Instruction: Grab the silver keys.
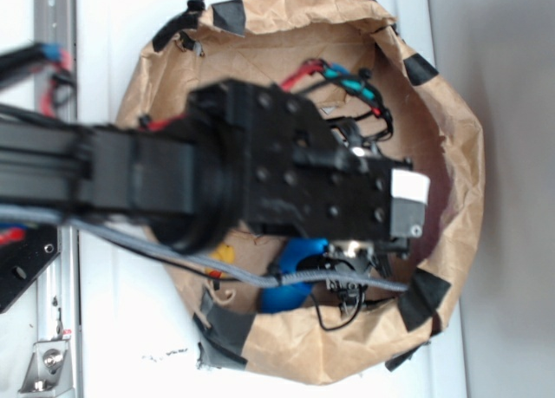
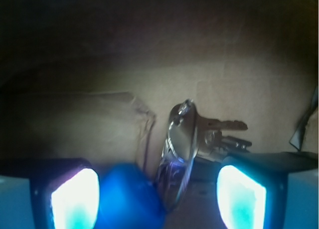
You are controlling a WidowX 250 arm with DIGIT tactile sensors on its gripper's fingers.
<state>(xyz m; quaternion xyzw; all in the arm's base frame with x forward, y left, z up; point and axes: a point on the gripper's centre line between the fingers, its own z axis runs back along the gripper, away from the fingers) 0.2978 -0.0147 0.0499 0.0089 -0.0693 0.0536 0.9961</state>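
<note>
Fingers (image 2: 158, 199) spread, straddling the silver keys (image 2: 192, 139) and blue cylinder (image 2: 127, 196).

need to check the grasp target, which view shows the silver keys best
The wrist view: the silver keys lie in plain sight on the brown paper, fanned from their ring, between the open tool's fingers. In the exterior view the arm covers that spot and I cannot make the keys out.
</note>
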